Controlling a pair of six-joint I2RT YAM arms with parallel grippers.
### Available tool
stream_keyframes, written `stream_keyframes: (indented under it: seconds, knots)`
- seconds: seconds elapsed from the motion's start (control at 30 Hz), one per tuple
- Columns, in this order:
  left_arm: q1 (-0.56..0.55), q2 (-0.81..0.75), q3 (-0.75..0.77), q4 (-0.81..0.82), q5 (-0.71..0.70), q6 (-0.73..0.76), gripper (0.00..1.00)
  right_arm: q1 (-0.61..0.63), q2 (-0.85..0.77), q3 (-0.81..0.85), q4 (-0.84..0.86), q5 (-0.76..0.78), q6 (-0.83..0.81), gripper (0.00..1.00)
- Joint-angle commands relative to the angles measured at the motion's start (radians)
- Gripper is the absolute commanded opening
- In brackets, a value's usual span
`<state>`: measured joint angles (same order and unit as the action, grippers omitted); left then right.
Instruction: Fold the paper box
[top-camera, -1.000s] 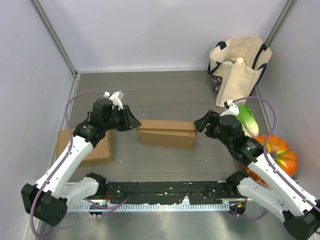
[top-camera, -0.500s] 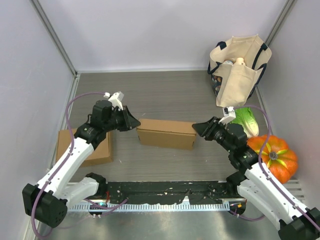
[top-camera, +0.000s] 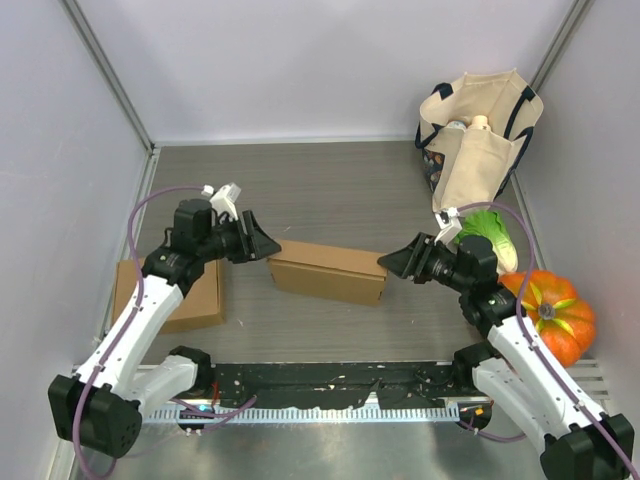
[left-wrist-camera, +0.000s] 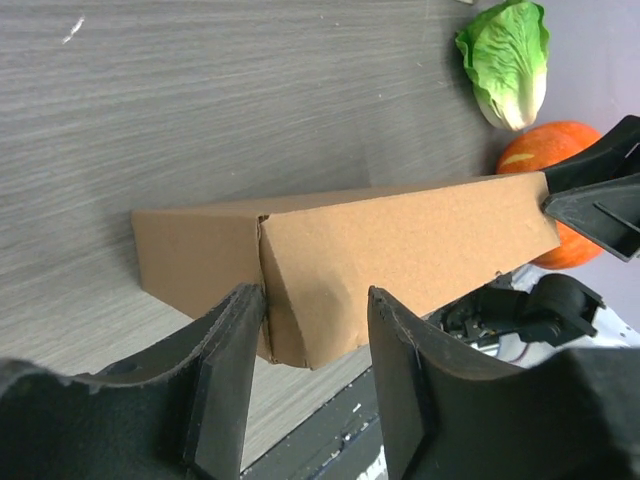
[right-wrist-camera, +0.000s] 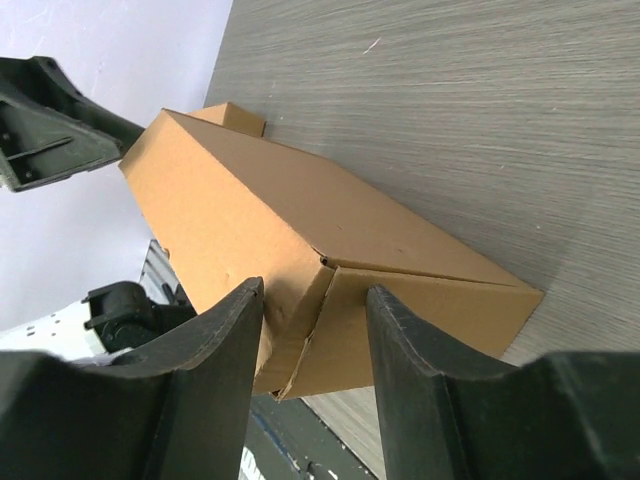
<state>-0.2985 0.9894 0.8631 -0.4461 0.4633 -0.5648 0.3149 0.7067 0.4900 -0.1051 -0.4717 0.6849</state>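
A long brown cardboard box (top-camera: 330, 270) is held above the table between the two arms, slightly slanted. My left gripper (top-camera: 262, 245) is open at the box's left end, its fingers (left-wrist-camera: 230, 370) straddling that end's corner (left-wrist-camera: 290, 300). My right gripper (top-camera: 392, 264) is open at the box's right end, where the end flap (right-wrist-camera: 400, 320) sits folded in with a small gap at its seam. Both grippers touch the box.
A second flat brown box (top-camera: 190, 295) lies at the left by the left arm. A canvas tote bag (top-camera: 475, 140) stands at the back right, with a lettuce (top-camera: 490, 235) and an orange pumpkin (top-camera: 555, 315) nearer. A black rail (top-camera: 330, 385) runs along the near edge.
The left gripper has barely moved, and the right has drawn slightly inward at the box's end. The box has turned a little, its right end now nearer the front. The right arm has shifted left and forward.
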Motion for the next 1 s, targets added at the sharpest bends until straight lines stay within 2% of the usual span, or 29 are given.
stream_keyframes:
  seconds: [0.0, 0.07, 0.13, 0.17, 0.37, 0.43, 0.47, 0.53, 0.6, 0.8, 0.87, 0.97]
  knots:
    - [0.059, -0.006, -0.055, -0.029, 0.144, -0.006, 0.49, -0.071, -0.007, -0.037, 0.027, -0.168, -0.009, 0.49]
    - [0.081, -0.002, -0.105, -0.017, 0.17, -0.006, 0.43, -0.102, -0.003, -0.111, 0.1, -0.237, 0.027, 0.45]
    - [0.087, 0.009, -0.14, -0.002, 0.16, 0.002, 0.43, -0.111, 0.005, -0.154, 0.165, -0.252, 0.044, 0.43]
    - [0.087, 0.017, -0.166, 0.001, 0.152, 0.012, 0.39, -0.114, 0.007, -0.181, 0.179, -0.245, 0.038, 0.42]
    - [0.094, 0.066, -0.124, -0.043, 0.13, 0.028, 0.23, -0.137, 0.037, -0.157, 0.151, -0.229, 0.004, 0.26]
    - [0.107, 0.045, -0.108, -0.022, 0.164, 0.014, 0.24, -0.139, 0.042, -0.119, 0.113, -0.226, 0.002, 0.23]
    - [0.11, 0.031, -0.099, -0.017, 0.19, 0.011, 0.3, -0.139, 0.043, -0.075, 0.111, -0.241, 0.004, 0.23]
    - [0.11, 0.034, -0.066, -0.032, 0.212, 0.005, 0.4, -0.139, 0.045, -0.036, 0.079, -0.265, 0.031, 0.4]
    - [0.11, 0.046, -0.061, -0.023, 0.241, -0.004, 0.43, -0.139, 0.053, 0.004, 0.065, -0.3, 0.048, 0.53]
    - [0.11, 0.057, -0.128, 0.001, 0.226, -0.015, 0.36, -0.14, 0.045, -0.047, 0.065, -0.338, 0.033, 0.56]
    - [0.11, 0.058, -0.15, 0.004, 0.215, -0.026, 0.34, -0.143, 0.046, -0.096, 0.065, -0.329, 0.022, 0.52]
    - [0.113, 0.052, -0.182, -0.008, 0.177, -0.033, 0.26, -0.158, 0.04, -0.155, 0.099, -0.326, 0.024, 0.31]
